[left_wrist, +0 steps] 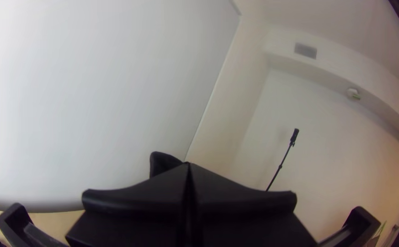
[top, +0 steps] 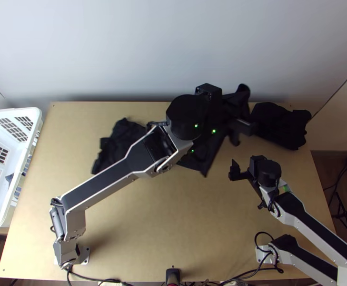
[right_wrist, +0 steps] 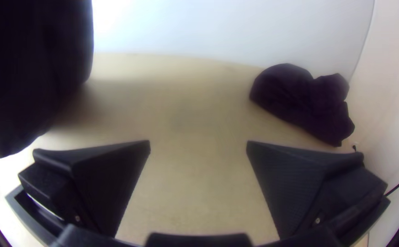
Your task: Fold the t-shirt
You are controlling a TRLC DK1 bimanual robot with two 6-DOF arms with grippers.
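Basket, white with slotted walls [top: 2,115], stands at the left edge of the surface [top: 173,238]; a small blue-grey patch shows by its inner side, though I cannot tell what it is or whether it lies inside. The dark t-shirt [top: 209,155] hangs in loose folds from the left gripper [top: 231,107], over the far part of the surface, right of the middle. That gripper's jaws are together, clamped on part of the t-shirt, and a dark fold stands up beside their tips in the left wrist view; I cannot tell which part of the garment they grip. The right gripper [top: 245,169] is nearer the front, right of the middle, its jaws wide apart with nothing between them. A bunched dark cloth [top: 280,125] rests at the far right corner. Another crumpled dark cloth [top: 118,143] lies left of the middle, partly behind the left arm, and whether it joins the hanging garment is hidden.
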